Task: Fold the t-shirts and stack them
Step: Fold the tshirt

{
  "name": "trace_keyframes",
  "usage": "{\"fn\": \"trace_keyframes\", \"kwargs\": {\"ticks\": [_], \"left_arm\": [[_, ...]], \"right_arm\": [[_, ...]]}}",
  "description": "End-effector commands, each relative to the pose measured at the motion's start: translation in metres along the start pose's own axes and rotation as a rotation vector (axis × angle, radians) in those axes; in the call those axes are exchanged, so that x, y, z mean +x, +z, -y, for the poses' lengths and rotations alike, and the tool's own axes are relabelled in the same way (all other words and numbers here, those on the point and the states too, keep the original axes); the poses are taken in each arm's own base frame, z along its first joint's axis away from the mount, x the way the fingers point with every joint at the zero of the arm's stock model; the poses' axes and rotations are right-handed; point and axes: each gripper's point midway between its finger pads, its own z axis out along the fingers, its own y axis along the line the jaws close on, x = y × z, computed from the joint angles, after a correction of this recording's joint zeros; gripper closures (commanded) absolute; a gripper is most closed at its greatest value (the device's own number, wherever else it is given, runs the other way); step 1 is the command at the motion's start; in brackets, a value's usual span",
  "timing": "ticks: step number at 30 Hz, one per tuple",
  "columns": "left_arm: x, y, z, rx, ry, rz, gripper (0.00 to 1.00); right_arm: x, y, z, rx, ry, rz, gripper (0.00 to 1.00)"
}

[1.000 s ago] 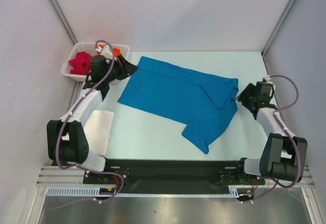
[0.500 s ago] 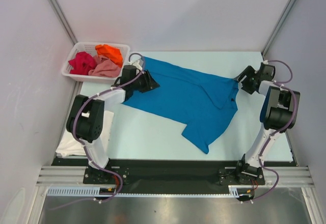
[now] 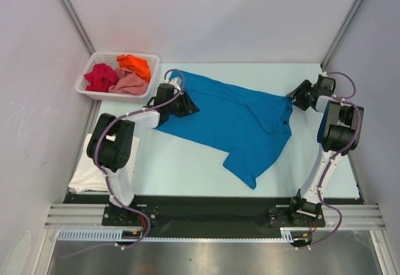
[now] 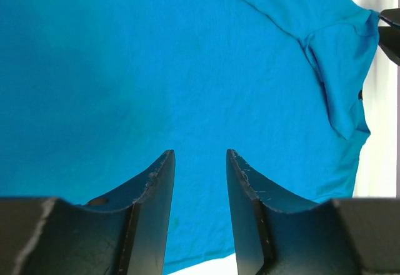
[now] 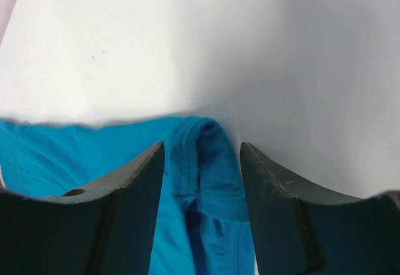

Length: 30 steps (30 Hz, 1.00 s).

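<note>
While arms stretch forward, left gripper [image 4: 199,154] and right gripper [image 5: 201,145] gape.

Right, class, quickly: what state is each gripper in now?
Left gripper: open, over the blue t-shirt, holding nothing.
Right gripper: open, astride the t-shirt's edge, holding nothing.

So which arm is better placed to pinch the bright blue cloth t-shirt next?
Right, probably: the right gripper straddles, open, a bunched corner of the bright blue cloth t-shirt. The left gripper is open over flat cloth, no fold between fingers.
</note>
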Motion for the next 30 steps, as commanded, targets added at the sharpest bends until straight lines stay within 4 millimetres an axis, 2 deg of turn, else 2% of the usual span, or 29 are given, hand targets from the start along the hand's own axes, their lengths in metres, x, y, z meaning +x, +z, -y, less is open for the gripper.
{"fn": "trace_keyframes", "kwargs": {"ticks": [1, 2, 3, 5, 6, 10, 11, 12, 13, 17, 19, 20, 21, 22, 23, 24, 25, 26, 27, 28, 29, 30], "left_arm": [[-0.005, 0.001, -0.001, -0.011, -0.018, 0.030, 0.57], [-0.003, 0.000, -0.007, -0.040, -0.029, 0.028, 0.57], [-0.002, -0.001, -0.010, -0.057, -0.042, 0.025, 0.57], [0.002, -0.004, -0.018, -0.095, -0.061, 0.019, 0.57], [0.004, -0.006, -0.023, -0.115, -0.069, 0.022, 0.57], [0.018, -0.012, -0.036, -0.169, -0.077, -0.013, 0.56], [0.021, -0.014, -0.038, -0.177, -0.077, -0.019, 0.55], [0.029, -0.015, -0.043, -0.190, -0.079, -0.033, 0.55], [0.031, -0.017, -0.044, -0.194, -0.080, -0.036, 0.54], [0.051, -0.023, -0.050, -0.210, -0.106, -0.067, 0.54], [0.063, -0.026, -0.051, -0.219, -0.105, -0.074, 0.54], [0.055, -0.030, -0.040, -0.184, -0.090, -0.039, 0.54], [0.060, -0.031, -0.035, -0.170, -0.083, -0.040, 0.53], [0.062, -0.031, -0.024, -0.152, -0.062, -0.040, 0.54], [0.059, -0.034, -0.018, -0.143, -0.051, -0.031, 0.54], [0.060, -0.035, -0.007, -0.123, -0.042, -0.028, 0.53], [0.059, -0.036, -0.002, -0.115, -0.040, -0.020, 0.53], [0.056, -0.038, 0.002, -0.107, -0.039, -0.009, 0.51], [0.050, -0.043, 0.009, -0.090, -0.036, 0.015, 0.50], [0.046, -0.046, 0.013, -0.082, -0.032, 0.026, 0.49], [0.046, -0.050, 0.013, -0.090, -0.020, 0.020, 0.47], [0.037, -0.056, 0.018, -0.092, -0.007, 0.044, 0.46]], "right_arm": [[-0.004, 0.011, 0.003, 0.002, 0.000, 0.005, 0.44], [-0.003, 0.012, 0.004, 0.007, 0.003, 0.005, 0.47], [-0.004, 0.011, 0.005, 0.014, 0.005, 0.008, 0.55], [-0.009, 0.008, 0.009, 0.041, -0.001, 0.030, 0.61], [-0.009, 0.008, 0.009, 0.042, -0.004, 0.032, 0.70], [-0.013, 0.013, 0.011, 0.036, 0.009, 0.040, 0.81], [-0.012, 0.017, 0.011, 0.027, 0.011, 0.040, 0.86], [-0.013, 0.018, 0.011, 0.026, 0.016, 0.044, 0.97], [-0.017, 0.019, 0.015, 0.052, 0.030, 0.062, 1.00], [-0.037, 0.023, 0.026, 0.119, 0.021, 0.121, 1.00], [-0.060, 0.026, 0.020, 0.122, 0.001, 0.166, 1.00], [-0.063, 0.028, 0.020, 0.131, -0.005, 0.158, 1.00], [-0.057, 0.039, 0.029, 0.152, -0.004, 0.127, 1.00], [-0.079, 0.039, 0.017, 0.135, -0.020, 0.164, 1.00], [-0.085, 0.044, 0.016, 0.134, -0.026, 0.167, 1.00], [-0.078, 0.053, 0.022, 0.149, -0.033, 0.132, 0.99], [-0.096, 0.053, 0.012, 0.136, -0.051, 0.164, 0.96], [-0.100, 0.054, 0.009, 0.133, -0.060, 0.167, 0.90], [-0.098, 0.054, 0.010, 0.149, -0.078, 0.149, 0.77], [-0.099, 0.056, 0.011, 0.173, -0.093, 0.150, 0.70], [-0.114, 0.050, 0.001, 0.177, -0.113, 0.175, 0.60], [-0.108, 0.044, 0.004, 0.219, -0.127, 0.131, 0.55]]}}
